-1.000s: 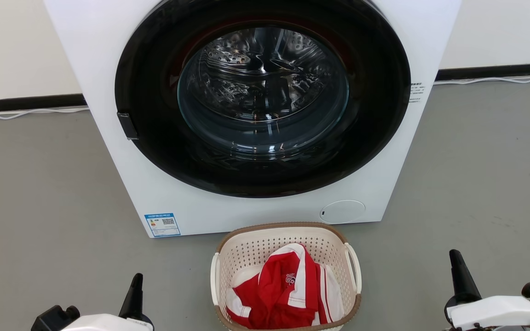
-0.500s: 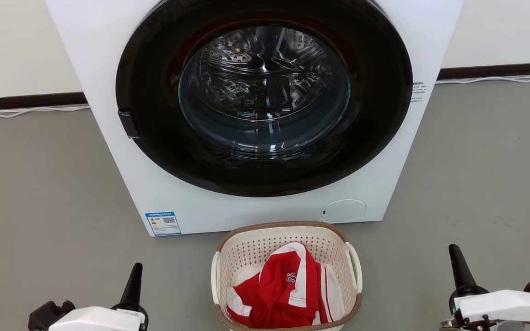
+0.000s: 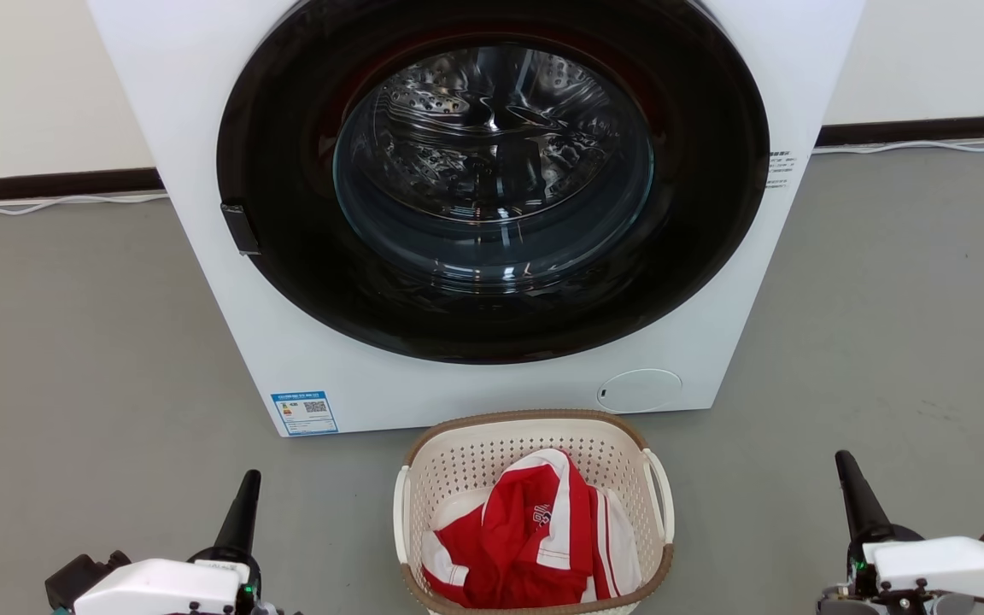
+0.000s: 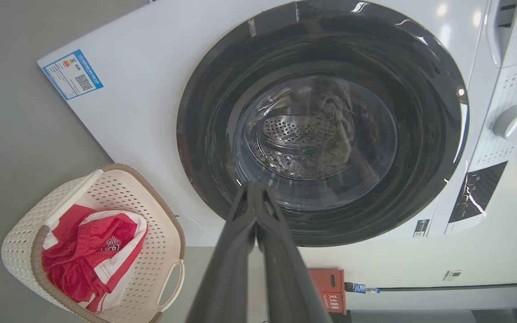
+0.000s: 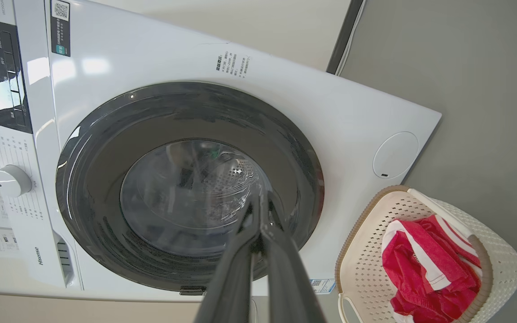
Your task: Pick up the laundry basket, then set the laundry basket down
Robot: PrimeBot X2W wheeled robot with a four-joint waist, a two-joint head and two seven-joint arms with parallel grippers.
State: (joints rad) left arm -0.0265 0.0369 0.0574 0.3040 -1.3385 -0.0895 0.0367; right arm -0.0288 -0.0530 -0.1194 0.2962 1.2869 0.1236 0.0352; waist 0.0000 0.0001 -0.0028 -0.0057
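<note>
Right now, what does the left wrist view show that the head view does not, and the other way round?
The left wrist view adds the white control dial, the dark display panel and a red box by the wall. The head view adds the right gripper, shut. Shared: the washing machine, the laundry basket holding red and white clothing, the blue label and the left gripper, shut.

Basket [image 3: 475,461] sides clear (washer [image 3: 330,376] bhd)
</note>
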